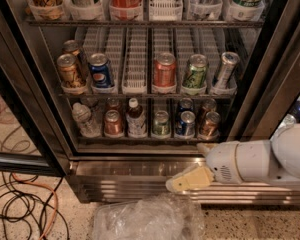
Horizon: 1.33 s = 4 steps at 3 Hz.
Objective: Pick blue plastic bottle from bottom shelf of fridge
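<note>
The tool [196, 164] hangs low by the fridge [140, 170], right of centre, fingers spread and empty. The blue plastic bottle [136, 119] stands on the bottom shelf [145, 139].

We record the gripper [186, 166], matt cream plastic, before the fridge [115, 174] with its glossy steel base; bottom shelf [140, 139] dark wire; blue plastic bottle [135, 118] smooth; cans [165, 69] shiny metal

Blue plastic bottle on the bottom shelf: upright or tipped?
Upright: the blue plastic bottle stands white cap up on the bottom shelf, between cans. The gripper hangs below right, before the steel base of the fridge.
</note>
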### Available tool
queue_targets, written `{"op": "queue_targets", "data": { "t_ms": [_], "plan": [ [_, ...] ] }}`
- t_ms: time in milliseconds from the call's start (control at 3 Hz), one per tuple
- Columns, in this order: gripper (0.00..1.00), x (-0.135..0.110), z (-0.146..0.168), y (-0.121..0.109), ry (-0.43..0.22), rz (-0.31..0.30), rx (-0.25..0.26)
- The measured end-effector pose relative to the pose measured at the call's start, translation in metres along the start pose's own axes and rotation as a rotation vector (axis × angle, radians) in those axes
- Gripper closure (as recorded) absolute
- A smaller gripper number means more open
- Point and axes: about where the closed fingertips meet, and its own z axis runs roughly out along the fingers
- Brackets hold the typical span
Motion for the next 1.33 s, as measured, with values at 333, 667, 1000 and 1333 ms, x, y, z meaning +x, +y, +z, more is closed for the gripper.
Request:
{"op": "queue_targets", "data": {
  "t_ms": [333,667,1000,1333],
  "plan": [
    [0.0,0.004,0.036,0.007,-0.109,0.018,0.023],
    [0.0,-0.013,0.043,-0.002,-0.143,-0.007,0.079],
    [0.0,-0.004,0.05,-0.002,-0.113,-0.011,0.136],
    [0.0,0.0,0.066,-0.021,-0.137,-0.069,0.23]
  ]
}}
